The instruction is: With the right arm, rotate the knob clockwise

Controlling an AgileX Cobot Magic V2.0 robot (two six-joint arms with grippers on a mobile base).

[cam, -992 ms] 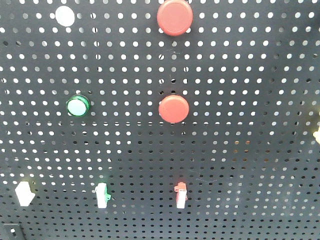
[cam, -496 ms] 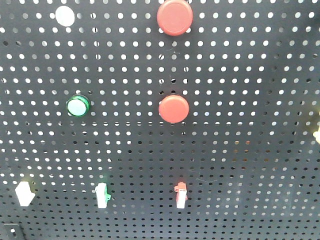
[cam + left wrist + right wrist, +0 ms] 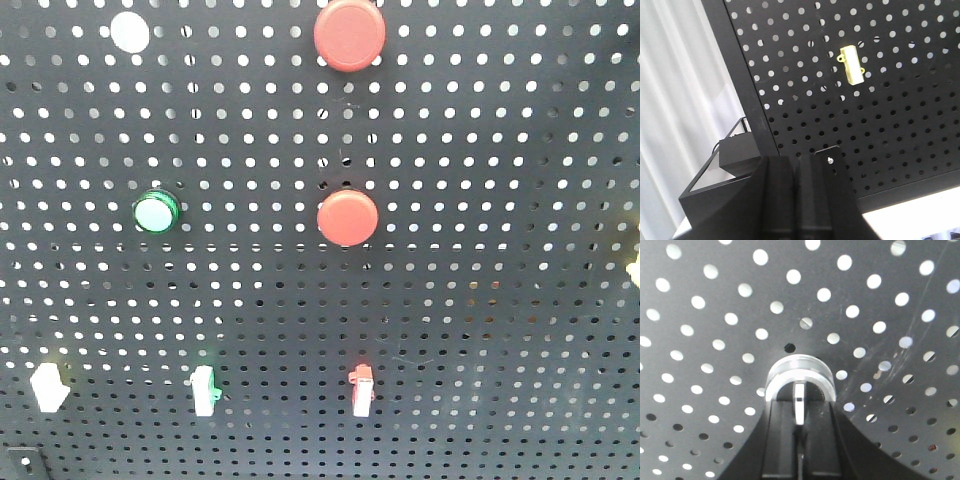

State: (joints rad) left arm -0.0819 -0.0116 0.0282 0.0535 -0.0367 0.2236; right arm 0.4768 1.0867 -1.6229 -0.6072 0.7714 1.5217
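No text, number, brand mark or sign could be read in any view. The knob (image 3: 798, 376), just ahead of the right gripper (image 3: 798, 412), carried no legible marking. The black pegboard (image 3: 497, 226) and the parts mounted on it carried none either.

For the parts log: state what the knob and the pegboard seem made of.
Knob: its collar looks like polished metal or chromed plastic, given the bright silvery glints. Pegboard: probably painted sheet metal, matte dark grey, with fine pale scratches.
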